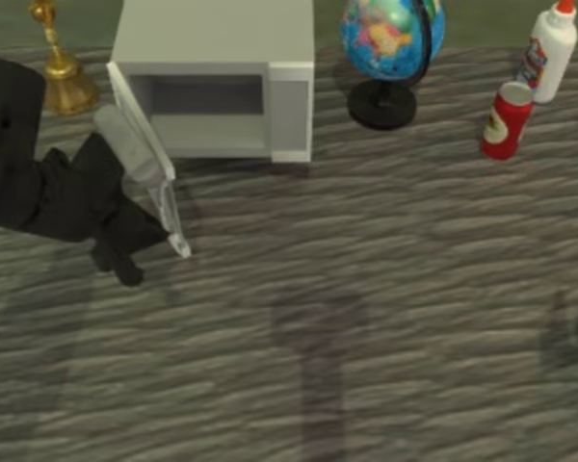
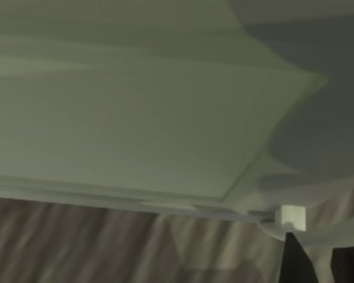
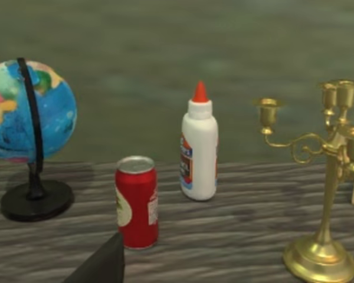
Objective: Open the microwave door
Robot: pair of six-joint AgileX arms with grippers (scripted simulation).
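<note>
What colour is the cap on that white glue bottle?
The cap on the glue bottle is orange-red; it shows best in the right wrist view.

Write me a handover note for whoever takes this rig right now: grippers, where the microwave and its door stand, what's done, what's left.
Left gripper: at the free edge of the microwave door, low at the table's left; whether its fingers are open or shut cannot be told.
Right gripper: not seen in the top view; only a dark tip shows in its wrist view, which looks toward the red can and glue bottle.
Microwave: at the back left of the table, cavity exposed.
Done: door swung well out from the front, hinged on its left side.
Left: probably swing it a little wider if needed, then let go and back the left arm away.
</note>
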